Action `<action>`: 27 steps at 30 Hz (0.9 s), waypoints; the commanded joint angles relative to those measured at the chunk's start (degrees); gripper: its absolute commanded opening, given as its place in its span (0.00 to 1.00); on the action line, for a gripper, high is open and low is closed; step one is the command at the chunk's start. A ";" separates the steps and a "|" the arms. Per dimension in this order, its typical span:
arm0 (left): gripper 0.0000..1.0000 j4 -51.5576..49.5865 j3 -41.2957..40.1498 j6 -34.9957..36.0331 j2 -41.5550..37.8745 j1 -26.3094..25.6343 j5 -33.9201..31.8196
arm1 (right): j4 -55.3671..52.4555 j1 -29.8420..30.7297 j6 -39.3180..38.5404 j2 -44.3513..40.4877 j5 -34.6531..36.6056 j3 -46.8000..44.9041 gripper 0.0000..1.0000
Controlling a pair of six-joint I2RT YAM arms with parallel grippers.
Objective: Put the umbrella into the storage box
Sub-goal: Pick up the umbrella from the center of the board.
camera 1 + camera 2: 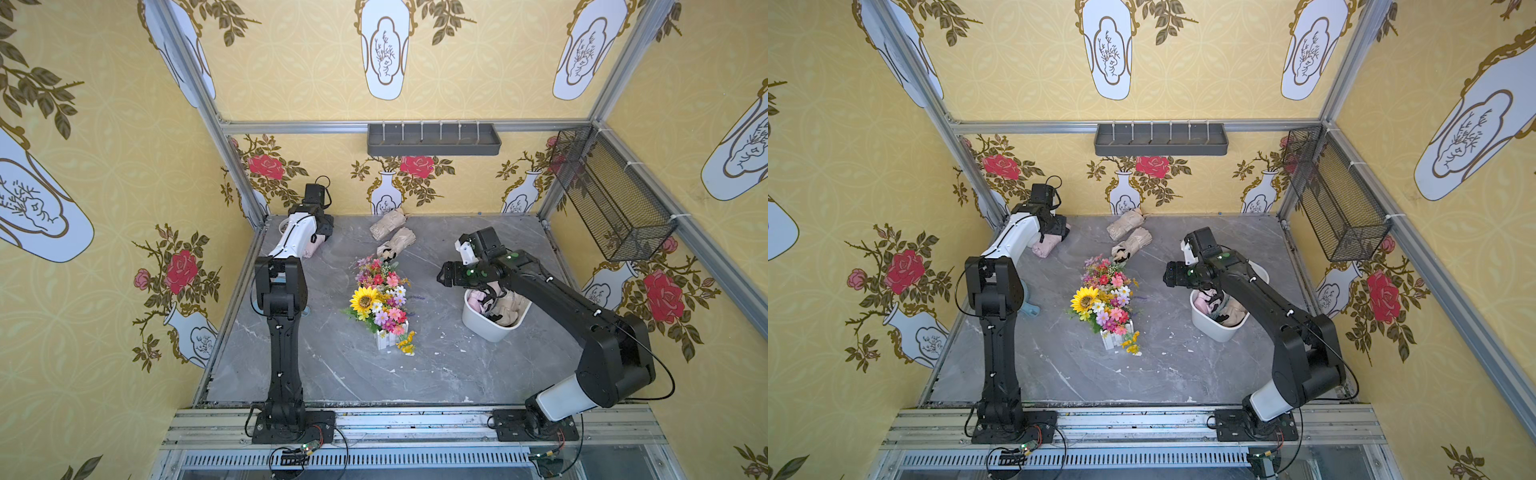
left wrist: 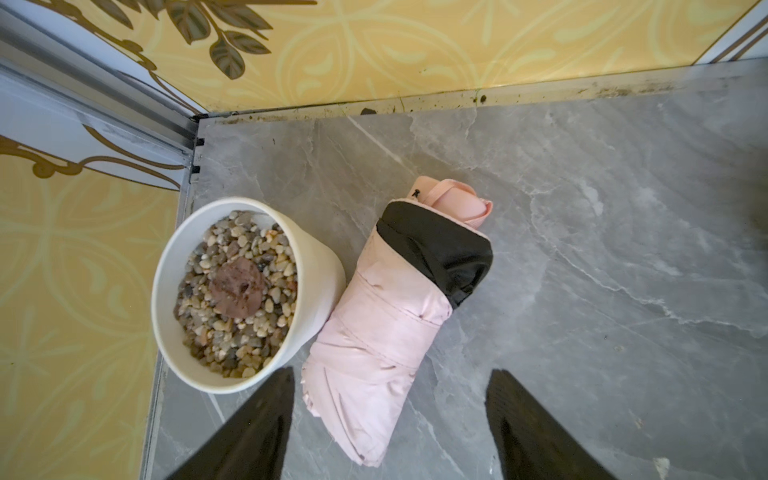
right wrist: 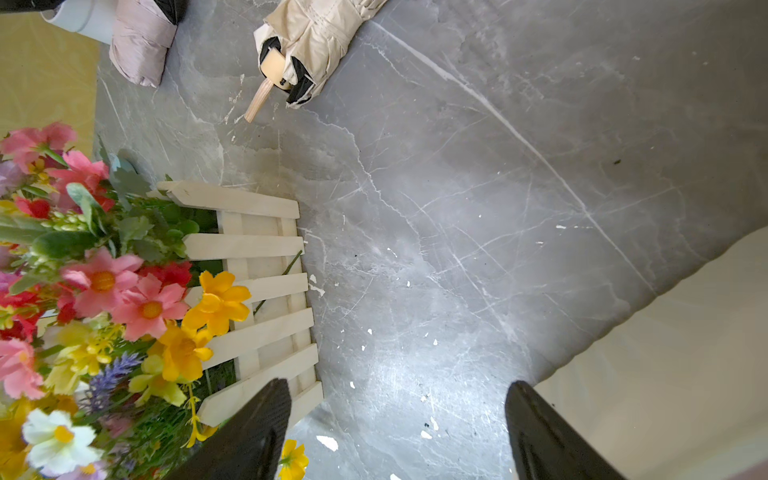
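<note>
While your left gripper (image 2: 392, 376) hangs with its jaws spread and nothing clasped, the umbrella (image 2: 386, 316) lies flat on the table (image 2: 602, 208) directly beneath it, in the far left corner, its flank seemingly touching the pot (image 2: 322, 266). Its long axis runs away from the fingers at a slant towards the back wall, handle end farthest, so the jaws straddle it crosswise near the canopy tip. You'd judge the pot-side finger (image 2: 257, 419) to have little room. Your left arm is plainly the nearer one. The box (image 1: 486, 326) sits well apart on the right side, where the right gripper (image 3: 399, 384) hovers just beside its rim, also spread and empty. In both top views the left wrist covers most of the umbrella, and the right arm hides part of the box, so the pink and beige bundles inside it are hard to make out. Two beige umbrellas (image 1: 392, 232) lie by the back wall, beyond the flowers (image 1: 380, 299)
</note>
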 commanded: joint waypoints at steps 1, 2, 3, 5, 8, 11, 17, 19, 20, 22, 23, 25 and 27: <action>0.78 2.03 -0.27 1.26 0.86 -0.12 2.07 | 2.24 0.20 0.28 -0.12 -0.40 -0.08 0.85; 0.78 1.94 -0.14 1.04 1.30 -0.21 2.30 | 2.23 0.15 0.23 -0.27 -0.38 -0.18 0.85; 0.78 1.99 -0.26 0.63 1.65 -0.34 2.32 | 2.19 0.16 0.17 -0.51 -0.24 -0.27 0.85; 0.78 2.37 -0.55 0.21 2.47 -0.51 1.52 | 2.20 0.22 0.04 -0.64 -0.03 -0.41 0.85; 0.78 3.26 -0.47 0.20 3.59 -0.92 -0.74 | 2.30 0.10 0.46 -0.52 0.02 -0.56 0.85; 0.79 4.39 -0.14 0.49 4.21 -0.93 -3.32 | 2.64 0.17 0.92 -0.54 -0.18 -0.59 0.85; 0.80 8.05 -1.09 2.18 4.57 -1.05 -7.04 | 3.04 0.17 1.24 -0.54 -0.46 -0.59 0.85; 0.81 8.23 -0.85 2.57 5.35 -1.08 -7.27 | 3.02 0.15 1.32 -0.56 -0.46 -0.50 0.85; 0.81 7.98 -0.49 2.57 5.87 -1.08 -7.47 | 3.05 0.17 1.29 -0.49 -0.38 -0.41 0.85; 0.82 7.78 -0.07 2.56 6.86 -1.04 -7.36 | 3.08 0.17 1.27 -0.56 -0.38 -0.40 0.85; 0.82 7.78 0.00 2.62 7.32 -1.02 -7.41 | 3.21 0.15 1.30 -0.51 -0.38 -0.46 0.85; 0.82 7.93 0.07 2.66 8.11 -1.04 -7.03 | 3.47 0.12 1.35 -0.34 -0.45 -0.58 0.85; 0.83 8.05 0.33 2.75 8.94 -1.03 -6.86 | 3.70 0.16 1.48 -0.05 -0.63 -0.67 0.85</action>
